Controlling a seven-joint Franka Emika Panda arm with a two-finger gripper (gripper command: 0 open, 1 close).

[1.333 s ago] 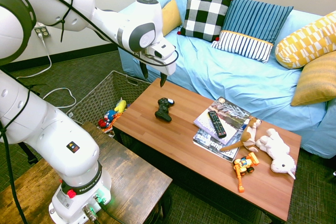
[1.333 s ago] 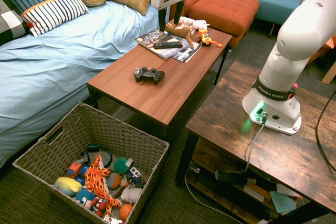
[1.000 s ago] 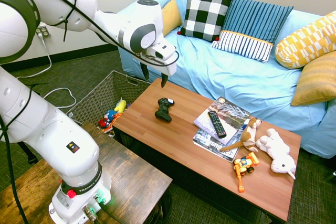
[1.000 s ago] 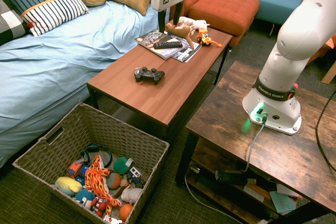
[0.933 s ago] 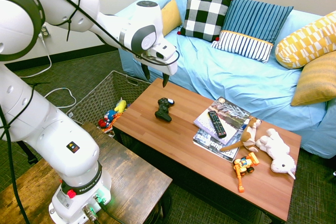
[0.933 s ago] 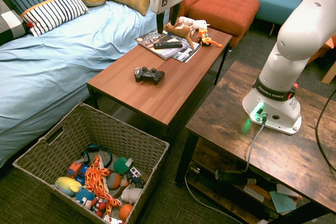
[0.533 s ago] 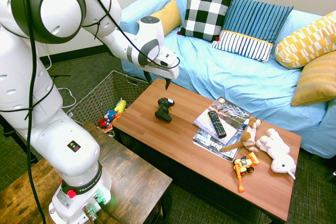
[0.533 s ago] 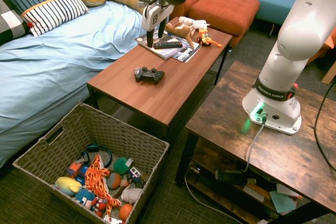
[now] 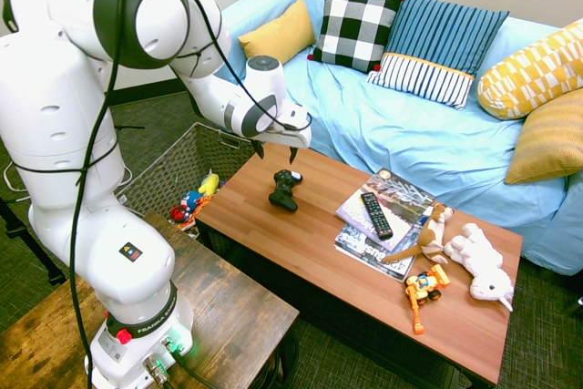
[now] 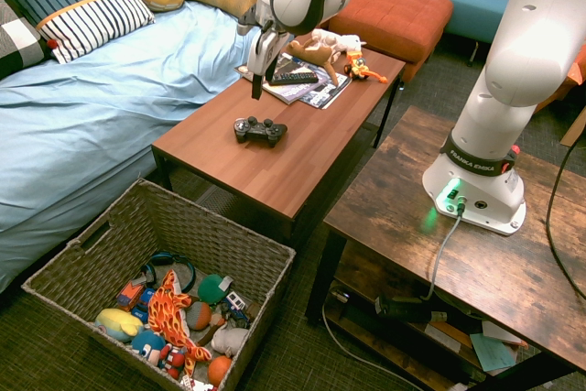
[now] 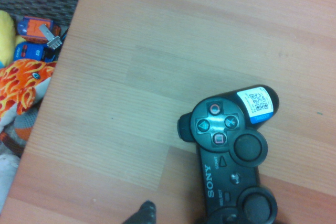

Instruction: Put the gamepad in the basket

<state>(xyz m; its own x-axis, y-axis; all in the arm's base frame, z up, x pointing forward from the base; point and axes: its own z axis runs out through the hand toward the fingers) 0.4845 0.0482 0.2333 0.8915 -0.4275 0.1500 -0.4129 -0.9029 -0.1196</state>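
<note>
While the pincer (image 10: 257, 92) hangs pointing down just above the gamepad (image 10: 259, 130), I see its dark fingers (image 9: 291, 164) spread wide with nothing between them. They have not touched the controller.

The gamepad lies flat on the brown wooden desk (image 9: 319, 243), near the end of the desk closest to the basket (image 10: 233, 249), and apart from everything else on the surface. In the wrist view the gamepad (image 11: 231, 153) fills the lower part of the picture, its round buttons, two thumbsticks and a small light-blue sticker with a code all facing up. The word SONY is readable on its body.

The basket sits on the carpet beside that end of the desk, lower than the desk top. I see it holding a heap of toys, among them an orange patterned soft toy (image 10: 172, 316) and a yellow one (image 10: 119, 323). From the first exterior view, only part of the basket (image 9: 168, 166) shows behind the arm.

Further along the desk, a long black remote control (image 9: 375, 214) rests on top of a pair of magazines (image 9: 381, 221). Beyond them lie a brown plush animal (image 9: 428, 230), a white plush animal (image 9: 483, 263) and a small orange toy vehicle (image 9: 424, 290). A sofa with a light-blue cover (image 9: 401, 134) and several cushions stands along the far side of the desk.
</note>
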